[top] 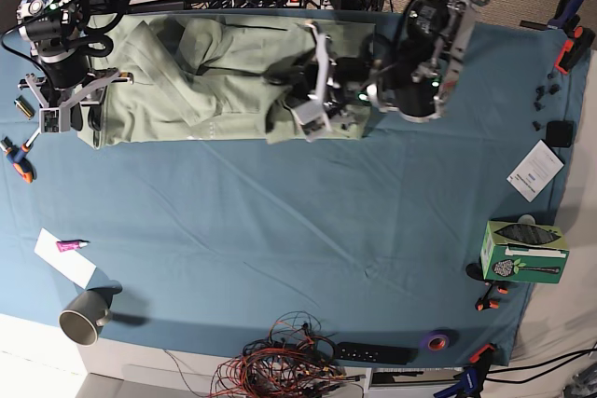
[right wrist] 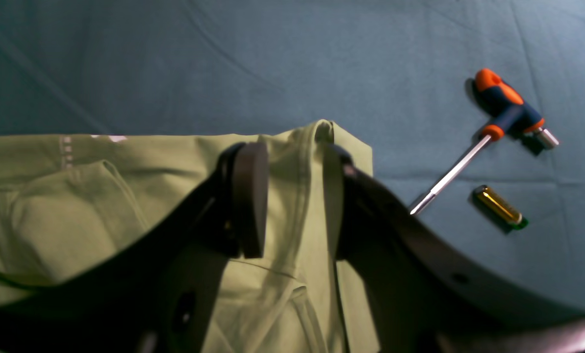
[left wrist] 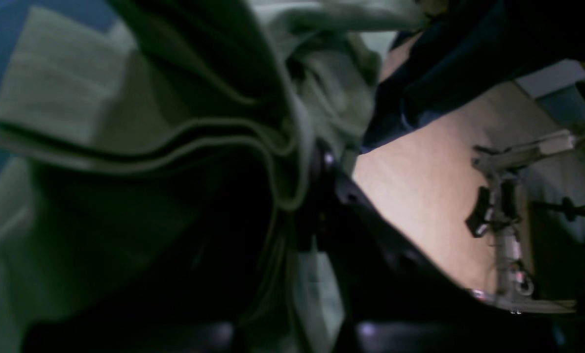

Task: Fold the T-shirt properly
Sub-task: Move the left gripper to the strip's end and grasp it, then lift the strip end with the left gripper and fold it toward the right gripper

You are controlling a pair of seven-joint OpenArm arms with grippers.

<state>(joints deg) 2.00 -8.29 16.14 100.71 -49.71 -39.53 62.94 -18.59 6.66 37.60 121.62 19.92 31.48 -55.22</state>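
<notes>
The pale sage-green T-shirt point(top: 187, 72) lies stretched along the far edge of the teal table cloth point(top: 280, 230). My right gripper point(top: 70, 104) is at the shirt's left end. In the right wrist view its jaws point(right wrist: 294, 196) stand apart, straddling a raised corner of the shirt point(right wrist: 76, 220). My left gripper point(top: 312, 90) is at the shirt's right part. In the left wrist view, bunched layers of the shirt point(left wrist: 76, 88) wrap around the left gripper point(left wrist: 292, 211), which looks shut on them; one of its fingers is hidden.
An orange-blue screwdriver point(right wrist: 508, 115) and a battery point(right wrist: 498, 206) lie just beyond the shirt's left end. A grey cup point(top: 82, 316) and a pink marker point(top: 70, 245) are front left. A green box point(top: 522, 251), a white card point(top: 534, 170) and cables point(top: 280, 361) are also there.
</notes>
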